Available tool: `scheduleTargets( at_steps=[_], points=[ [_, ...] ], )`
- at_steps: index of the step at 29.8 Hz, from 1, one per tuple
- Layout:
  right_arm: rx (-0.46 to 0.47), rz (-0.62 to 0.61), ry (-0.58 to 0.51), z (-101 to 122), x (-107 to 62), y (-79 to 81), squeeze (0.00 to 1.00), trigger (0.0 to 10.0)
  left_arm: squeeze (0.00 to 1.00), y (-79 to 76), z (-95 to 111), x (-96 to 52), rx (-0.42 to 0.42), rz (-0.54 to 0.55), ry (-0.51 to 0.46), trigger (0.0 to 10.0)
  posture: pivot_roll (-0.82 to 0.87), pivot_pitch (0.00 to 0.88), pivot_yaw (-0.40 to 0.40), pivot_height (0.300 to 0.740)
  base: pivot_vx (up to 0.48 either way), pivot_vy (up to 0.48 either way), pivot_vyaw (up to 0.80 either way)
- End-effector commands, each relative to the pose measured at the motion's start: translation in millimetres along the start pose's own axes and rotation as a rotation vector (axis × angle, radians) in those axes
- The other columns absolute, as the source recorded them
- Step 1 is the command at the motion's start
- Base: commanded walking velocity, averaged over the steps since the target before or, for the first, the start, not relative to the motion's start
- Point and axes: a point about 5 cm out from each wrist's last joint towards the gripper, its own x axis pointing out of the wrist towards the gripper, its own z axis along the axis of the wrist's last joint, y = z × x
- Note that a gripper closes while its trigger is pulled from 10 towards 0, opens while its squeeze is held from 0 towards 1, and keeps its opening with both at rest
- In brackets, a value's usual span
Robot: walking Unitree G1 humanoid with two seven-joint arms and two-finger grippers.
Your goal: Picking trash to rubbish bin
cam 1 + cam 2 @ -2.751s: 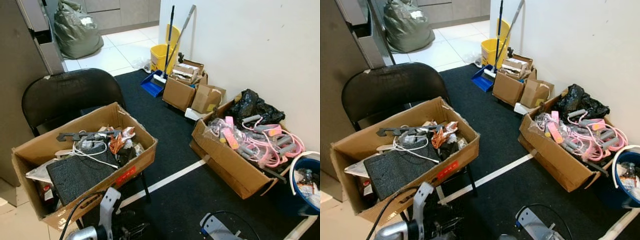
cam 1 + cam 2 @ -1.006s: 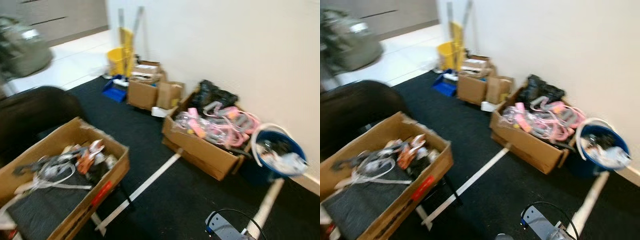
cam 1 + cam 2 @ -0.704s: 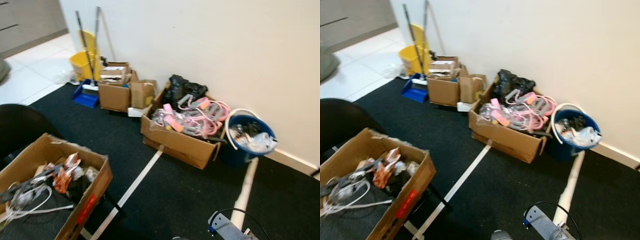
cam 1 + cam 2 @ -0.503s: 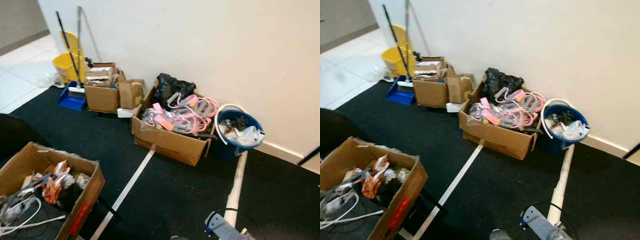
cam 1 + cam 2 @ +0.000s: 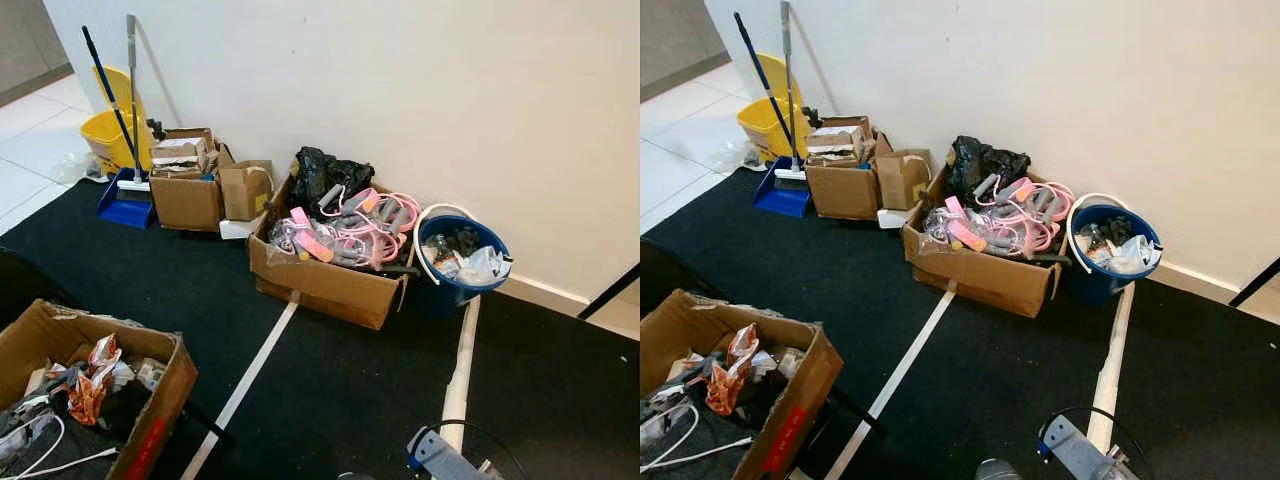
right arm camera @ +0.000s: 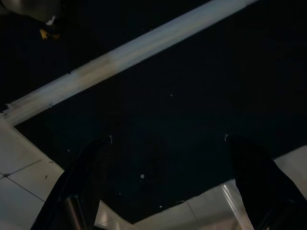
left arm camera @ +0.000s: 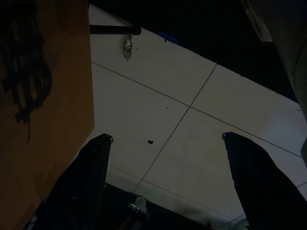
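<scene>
Well, L gripper (image 7: 165, 143) + R gripper (image 6: 168, 143) spread, empty; box (image 5: 150, 430) red label unreadable.

Left gripper (image 7: 165, 143) hung low, pointed downward, two black fingers (image 7: 84, 184) spread wide with nothing between them. Right gripper (image 6: 168, 143) hung likewise, fingers (image 6: 256, 179) parted and empty. Part of right arm (image 5: 440, 460) seen at lower edge of head view.
</scene>
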Motion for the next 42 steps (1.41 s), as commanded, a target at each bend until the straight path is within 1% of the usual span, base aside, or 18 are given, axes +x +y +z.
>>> scheduleTargets(
  at_steps=[1, 8, 18, 19, 22, 28, 42],
  points=[
    [-0.001, 0.009, 0.016, -4.7, 0.3, 2.2, 0.0, 10.0, 0.0, -3.4, 42.7, -2.5, -0.02, -0.03, -0.187, 10.0, 0.02, 0.033, 0.002, 0.74, 0.0, 0.0, -0.8],
    [0.004, 0.005, 0.015, -3.7, 0.4, 3.4, 0.0, 10.0, 0.0, -5.7, 43.4, -2.6, -0.022, -0.038, -0.192, 10.0, 0.02, 0.033, 0.002, 0.74, 0.0, 0.0, -0.8],
    [0.001, 0.009, 0.003, 3.7, 0.6, 8.7, 0.0, 10.0, 0.0, -6.3, 43.3, -2.6, -0.049, -0.036, -0.193, 10.0, 0.03, 0.032, -0.007, 0.74, 0.0, 0.0, -0.8],
    [0.001, 0.009, 0.003, 4.3, 0.6, 8.9, 0.0, 10.0, 0.0, -6.8, 41.5, -2.3, -0.045, -0.029, -0.171, 10.0, 0.03, 0.032, -0.007, 0.74, 0.0, 0.0, -0.8],
    [0.001, 0.009, 0.002, 4.8, 0.6, 9.0, 0.0, 10.0, 0.0, -7.3, 41.7, -2.3, -0.037, -0.026, -0.167, 10.0, 0.03, 0.032, -0.008, 0.74, -0.312, 0.0, -0.8],
    [0.001, 0.009, -0.001, 6.9, 0.5, 9.6, 0.0, 10.0, 0.0, -8.6, 44.8, -2.8, -0.052, -0.041, -0.189, 10.0, 0.02, 0.031, -0.007, 0.74, 0.0, 0.0, -0.8],
    [0.003, 0.006, 0.002, 4.8, 0.5, 8.2, 0.0, 10.0, 0.0, -11.3, 49.0, -3.3, -0.023, -0.052, -0.203, 10.0, 0.03, 0.028, -0.008, 0.74, 0.0, 0.0, -0.8]
  ],
)
